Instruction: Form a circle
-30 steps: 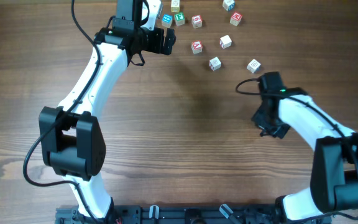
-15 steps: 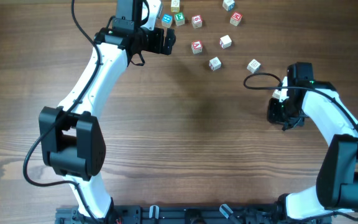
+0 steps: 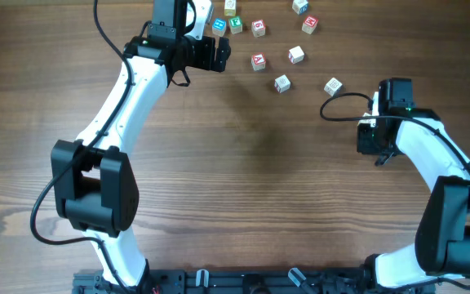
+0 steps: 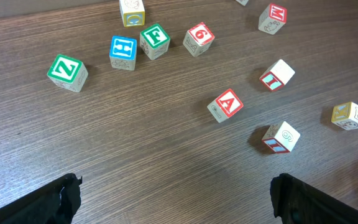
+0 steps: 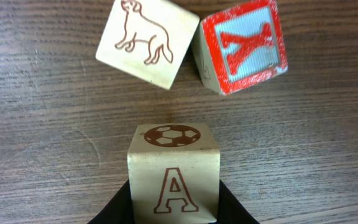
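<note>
Wooden cubes (image 3: 282, 83) lie scattered at twelve o'clock, no circle formed; one cube (image 5: 174, 180) is gripped by the right tool (image 3: 377, 137), the left tool (image 4: 179, 208) is empty, spread wide.

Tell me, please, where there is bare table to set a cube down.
Bare: the wide wood between left arm and right arm, below the scattered cubes. Crowded: the far edge, and just ahead of the right claw, holding the soccer-ball cube, where two cubes sit.

Green Z cube (image 4: 66, 71), blue H cube (image 4: 123, 52), brown-printed football cube (image 5: 174, 180), on dark woodgrain table (image 4: 135, 155).
</note>
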Controlling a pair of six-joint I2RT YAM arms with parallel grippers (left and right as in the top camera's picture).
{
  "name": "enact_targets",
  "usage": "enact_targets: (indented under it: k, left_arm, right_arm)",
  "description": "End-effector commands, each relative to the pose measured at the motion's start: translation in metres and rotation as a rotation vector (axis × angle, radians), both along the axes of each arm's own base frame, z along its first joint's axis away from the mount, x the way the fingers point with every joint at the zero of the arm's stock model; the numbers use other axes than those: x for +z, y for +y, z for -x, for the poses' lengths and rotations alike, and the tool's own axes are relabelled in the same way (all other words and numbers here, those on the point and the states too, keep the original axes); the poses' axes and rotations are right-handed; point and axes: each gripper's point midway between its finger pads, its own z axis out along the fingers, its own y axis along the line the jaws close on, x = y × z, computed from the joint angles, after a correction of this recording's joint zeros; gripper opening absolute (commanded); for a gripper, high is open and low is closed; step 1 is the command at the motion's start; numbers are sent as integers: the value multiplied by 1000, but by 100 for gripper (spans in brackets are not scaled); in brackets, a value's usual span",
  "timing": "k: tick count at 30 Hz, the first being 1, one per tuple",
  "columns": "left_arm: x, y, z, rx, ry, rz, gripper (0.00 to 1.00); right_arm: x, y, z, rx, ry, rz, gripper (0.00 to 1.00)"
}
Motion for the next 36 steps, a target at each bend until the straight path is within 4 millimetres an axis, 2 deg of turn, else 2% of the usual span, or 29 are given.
enact_targets:
  k: [1, 3, 8, 9, 12, 17, 20, 24, 29, 33, 36]
  left_arm:
    - [-6, -3, 2, -6, 16, 2, 100]
    - [-6, -3, 2, -6, 16, 1, 100]
    - [-6, -3, 2, -6, 16, 2, 100]
    - [-6, -3, 2, -6, 16, 1, 100]
    - [-6, -3, 2, -6, 15, 1, 100]
    - [-6, -3, 2, -6, 16, 1, 100]
    - [-6, -3, 2, -6, 16, 2, 100]
    - [-6, -3, 2, -6, 16, 1, 100]
    - [-6, -3, 2, -6, 16, 1, 100]
    - [-6, -3, 2, -6, 16, 1, 100]
    - [-6, -3, 2, -6, 16, 1, 100]
  right_arm:
    - [3, -3, 3, 3, -3, 19, 13]
    - [3, -4, 5, -14, 4, 15, 13]
    - [2, -19, 11, -102, 11, -1, 38]
    - [1, -19, 11, -108, 9, -17, 44]
    - [1, -12, 7, -103, -8, -74, 52]
    - [0, -4, 7, -85, -6, -120, 52]
    - [0, -3, 9, -85, 1, -120, 45]
    - [0, -4, 7, -36, -4, -110, 40]
    - [4, -7, -7, 28, -55, -85, 40]
    - [3, -3, -7, 51, -54, -102, 38]
    - [2, 0, -2, 53, -32, -118, 30]
